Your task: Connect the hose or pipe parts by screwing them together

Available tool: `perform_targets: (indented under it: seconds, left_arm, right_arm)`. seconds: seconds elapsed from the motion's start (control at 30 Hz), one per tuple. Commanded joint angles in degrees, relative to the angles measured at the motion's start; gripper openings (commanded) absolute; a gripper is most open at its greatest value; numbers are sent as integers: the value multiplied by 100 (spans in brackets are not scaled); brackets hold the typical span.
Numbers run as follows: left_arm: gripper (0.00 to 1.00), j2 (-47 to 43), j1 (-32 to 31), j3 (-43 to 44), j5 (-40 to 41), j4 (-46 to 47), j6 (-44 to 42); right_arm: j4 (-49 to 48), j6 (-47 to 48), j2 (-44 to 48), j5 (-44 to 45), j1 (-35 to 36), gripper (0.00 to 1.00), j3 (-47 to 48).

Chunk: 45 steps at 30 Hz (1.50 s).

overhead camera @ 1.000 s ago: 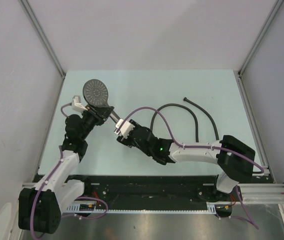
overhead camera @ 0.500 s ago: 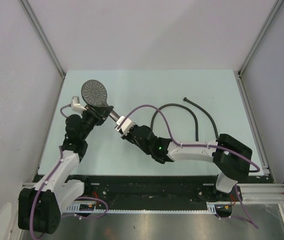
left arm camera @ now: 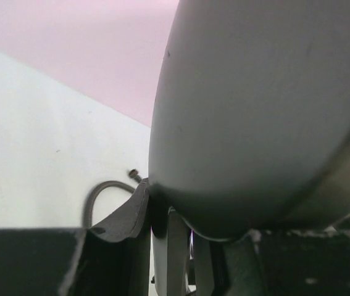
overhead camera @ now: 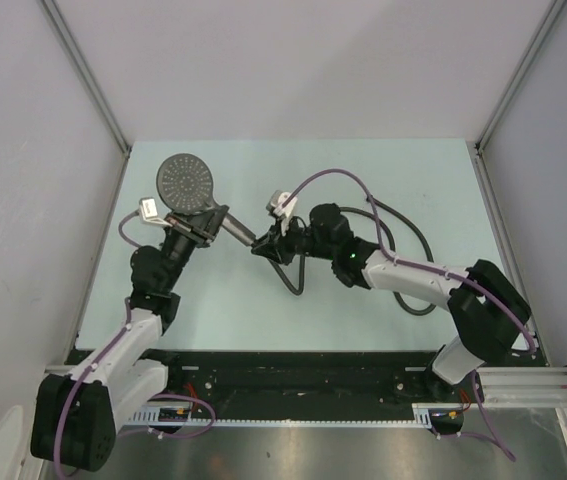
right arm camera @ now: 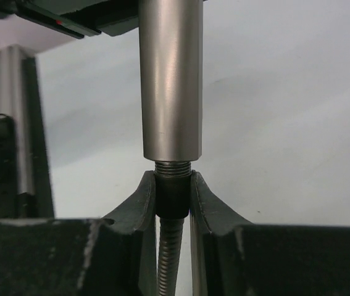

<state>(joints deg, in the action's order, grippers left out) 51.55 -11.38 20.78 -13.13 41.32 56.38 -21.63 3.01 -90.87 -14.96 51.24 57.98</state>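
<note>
Our left hand (overhead camera: 199, 228) is clamped tight on the shower head (overhead camera: 185, 180), over the bench (overhead camera: 363, 170). Our right hand (right arm camera: 173, 188) pinches the nut (right arm camera: 173, 200) of the hose (right arm camera: 170, 259) at the handle (right arm camera: 170, 80) thread. If the nut sits tilted, we judge it may cross-thread. The hose could also twist up.

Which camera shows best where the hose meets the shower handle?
The right wrist view: the hose's nut sits at the handle's threads, pinched by the right gripper. From above the joint is tiny and half hidden. The left wrist view shows only the shower head, huge and close, and a hose loop.
</note>
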Motion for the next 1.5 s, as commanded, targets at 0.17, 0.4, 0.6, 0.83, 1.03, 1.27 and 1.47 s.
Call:
perform_targets:
  seconds: [0.17,0.4,0.6,0.83,1.03,1.27,1.47]
  left_arm:
    - [0,856,-242,-408,-1596,3319,663]
    - [0,1226,-348,-223,-1930,3778,471]
    - [0,1279,-348,-205,-1747,3778,444]
    - [1,919,-321,84,-1141,2079,-81]
    - [0,129,-330,418,-263,336,-627]
    - [0,-294,-567,1130,1142,-2186,-1050]
    - [0,-251,-611,1684,1751,-3569,-945]
  right_arm:
    - [-2476,-2505,52,-3829,-1380,0,-102]
    - [-3628,-3639,-220,-4796,-1670,0,-120]
    - [-4263,-4221,-379,-4789,-1776,1,-129]
    - [-1039,-1739,359,-3359,-1627,49,-146]
    - [360,-882,938,-1812,-1311,68,-146]
    - [1029,700,1072,1371,253,69,-155]
    - [441,1237,756,2549,1176,68,-173]
